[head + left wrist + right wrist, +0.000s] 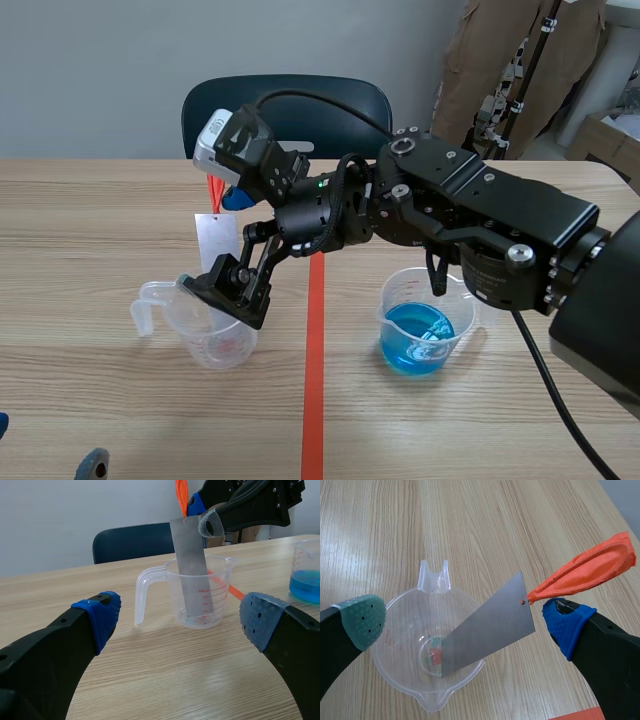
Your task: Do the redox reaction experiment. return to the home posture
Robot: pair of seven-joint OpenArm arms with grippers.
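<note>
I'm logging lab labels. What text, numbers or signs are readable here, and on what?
"300", probably: top of red scale on the clear measuring cup; lower marks too small.
On the cup of blue liquid: scale too faint to read.
On the metal strip: no text.

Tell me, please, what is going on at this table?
The right gripper, reaching across the table, stands open around a metal strip that leans in the clear cup, ungripped. The strip's orange ribbon lies beside one pad. The left gripper sits open, facing that cup. A second cup, holding blue liquid, stands apart.
</note>
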